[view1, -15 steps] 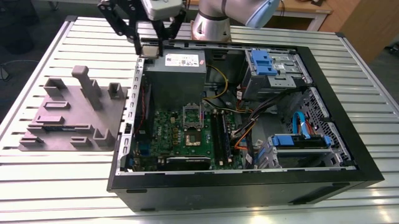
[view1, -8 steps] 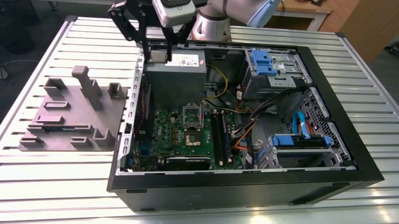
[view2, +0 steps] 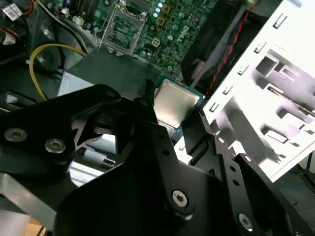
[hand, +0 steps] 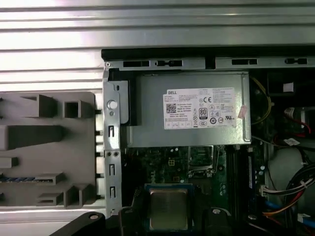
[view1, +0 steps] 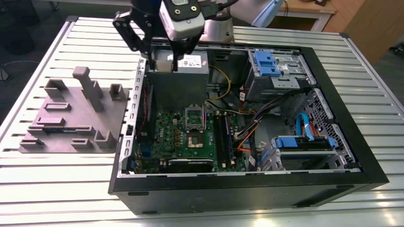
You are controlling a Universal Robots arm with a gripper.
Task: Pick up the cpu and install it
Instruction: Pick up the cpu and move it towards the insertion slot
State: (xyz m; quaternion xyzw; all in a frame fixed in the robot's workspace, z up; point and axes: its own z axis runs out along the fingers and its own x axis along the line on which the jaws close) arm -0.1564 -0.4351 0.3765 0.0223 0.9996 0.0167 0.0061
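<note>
Because the socket [view1: 194,137] on the motherboard [view1: 165,137] lies open, its bracket [view1: 193,115] tipped upright out of the way, the seat for the chip is exposed toward the near side of the computer case [view1: 252,189]. Farther back, the gripper [view2: 176,112] hangs over the power supply [view1: 180,85], at the case's far end toward the exterior view's left. Its fingers [view2: 147,102] are closed narrowly on opposite edges of the cpu [view2: 172,101]. The chip is held flat, metal top facing the wrist cameras, and I judge this grip spares the contact face underneath. Left of the case, a grey fixture tray [view1: 69,118] sits on the slatted table [view1: 63,189].
</note>
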